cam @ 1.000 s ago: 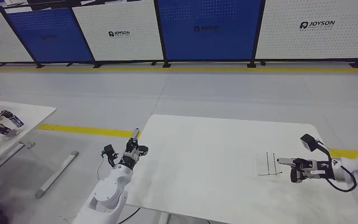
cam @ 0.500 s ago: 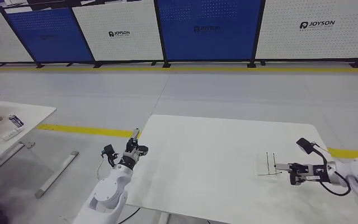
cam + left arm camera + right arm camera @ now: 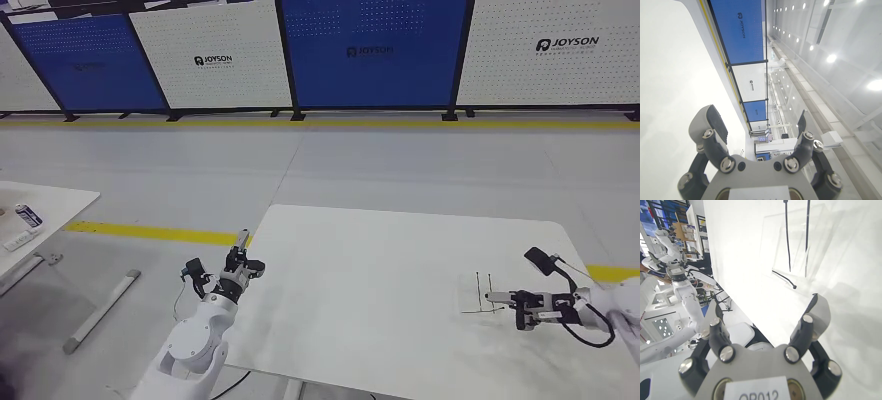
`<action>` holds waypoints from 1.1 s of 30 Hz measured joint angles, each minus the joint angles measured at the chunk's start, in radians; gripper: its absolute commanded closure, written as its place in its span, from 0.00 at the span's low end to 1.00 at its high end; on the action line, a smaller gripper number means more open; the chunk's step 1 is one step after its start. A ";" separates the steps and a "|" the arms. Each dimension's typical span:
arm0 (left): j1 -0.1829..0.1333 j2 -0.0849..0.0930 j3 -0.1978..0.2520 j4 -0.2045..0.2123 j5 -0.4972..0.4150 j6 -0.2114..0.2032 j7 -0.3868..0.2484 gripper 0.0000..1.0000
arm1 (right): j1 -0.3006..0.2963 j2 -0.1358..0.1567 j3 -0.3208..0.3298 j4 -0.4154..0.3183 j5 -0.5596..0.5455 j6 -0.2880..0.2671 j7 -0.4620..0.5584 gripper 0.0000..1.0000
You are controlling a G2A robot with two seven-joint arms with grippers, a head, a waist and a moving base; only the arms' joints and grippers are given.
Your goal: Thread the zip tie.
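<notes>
Three black ties are in play over on the right side of the white table (image 3: pixel 380 300). The first zip tie (image 3: pixel 787 237) and the second zip tie (image 3: pixel 807 228) lie side by side, close together, each running near to far, on a clear sheet (image 3: pixel 770 241). The third zip tie (image 3: pixel 783 278) lies crosswise along the sheet's near edge, with its square head at the right-hand end.

And there's the right gripper (image 3: pixel 764 303), low over the table just right of the ties. Its fingers are spread wide with nothing between them, and its own camera looks along them at the ties. The head of the crosswise tie sits just ahead of the fingertips, with white table showing between. From above, the fingertips line up about level with the middles of the two parallel ties. Whether they brush the sheet, I can't tell.

Over on the other side, the left gripper (image 3: pixel 759 115) sits at the table's left edge, well apart from the ties. It points toward the far wall, claw spread open and holding nothing.

Beyond the table, a yellow floor line (image 3: pixel 150 232) runs past. Blue and white pegboard panels (image 3: pixel 375 50) close off the far side.
</notes>
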 measured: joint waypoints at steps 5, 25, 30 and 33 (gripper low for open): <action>0.000 0.000 0.000 0.000 0.000 0.000 0.000 0.00 | -0.011 -0.002 0.003 -0.008 -0.006 0.015 -0.061 0.00; 0.000 0.000 0.000 0.000 0.000 0.000 0.000 0.00 | -0.022 0.000 0.009 -0.078 -0.066 0.067 -0.128 0.00; 0.000 0.000 0.000 0.000 0.000 0.000 0.000 0.00 | -0.019 0.009 0.032 -0.091 -0.066 0.057 -0.079 0.00; 0.000 0.000 0.000 0.000 0.000 0.000 0.000 0.00 | -0.016 0.012 0.034 -0.096 -0.092 0.079 -0.067 0.12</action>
